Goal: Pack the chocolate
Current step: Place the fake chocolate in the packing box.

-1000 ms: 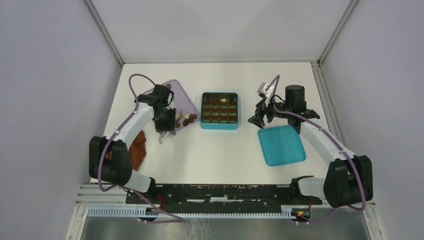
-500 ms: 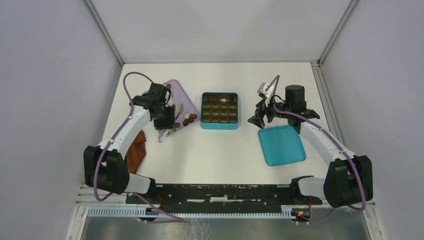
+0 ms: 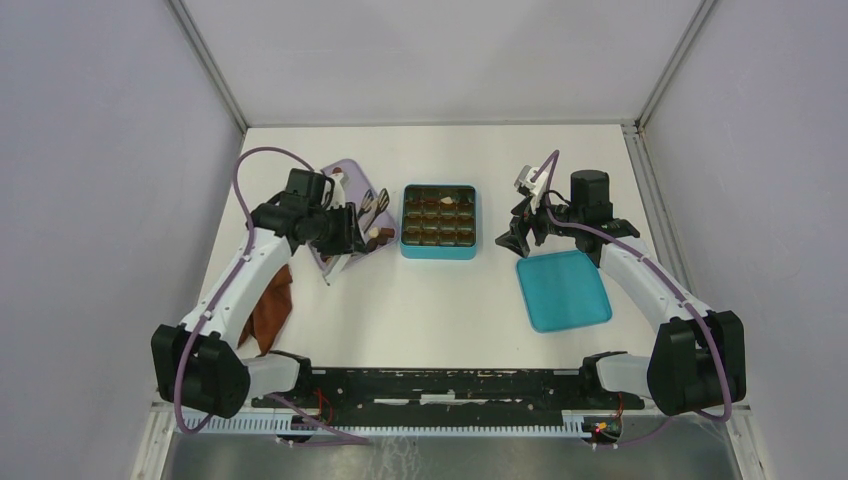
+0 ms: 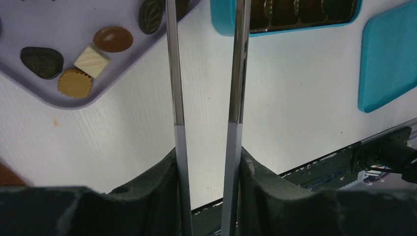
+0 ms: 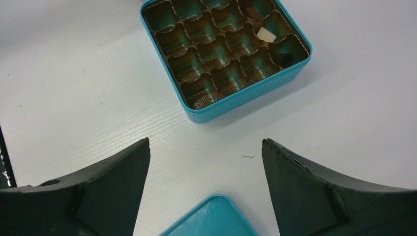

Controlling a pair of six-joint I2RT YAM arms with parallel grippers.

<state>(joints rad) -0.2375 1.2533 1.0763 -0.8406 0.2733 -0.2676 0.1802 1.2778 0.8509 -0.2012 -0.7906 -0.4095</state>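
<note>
On the white table (image 3: 440, 310) the biggest loose things are a teal lid (image 3: 563, 290), lying flat on my right, and a reddish-brown cloth (image 3: 272, 305) on my left. Further back, in the middle, sits the open teal box (image 5: 196, 114) with its grid of cells. Just left of it is the lilac tray (image 4: 29, 14).

My left gripper (image 4: 207, 167) is narrowed onto a pair of metal tweezers (image 4: 176, 98), one dark pad pressed against the outside of each blade. The two blades run forward with a clear gap between them. From the wrist, one crosses the tray's edge and the other the box's near corner. Their tips run out of the wrist view, and from above they are too small for me to tell whether they pinch anything.

My right gripper (image 5: 205, 162) stands wide and holds nothing. It hangs above bare table between the box and the lid.

The chocolate (image 4: 92, 60) lies mostly on the tray. I can see a cream square, a brown oval, a tan fluted round, a dark teardrop and a dark leaf shape, all close together near the corner. In the box, a cream piece (image 5: 266, 34) sits in one cell and a dark piece (image 5: 284, 59) in the next.
</note>
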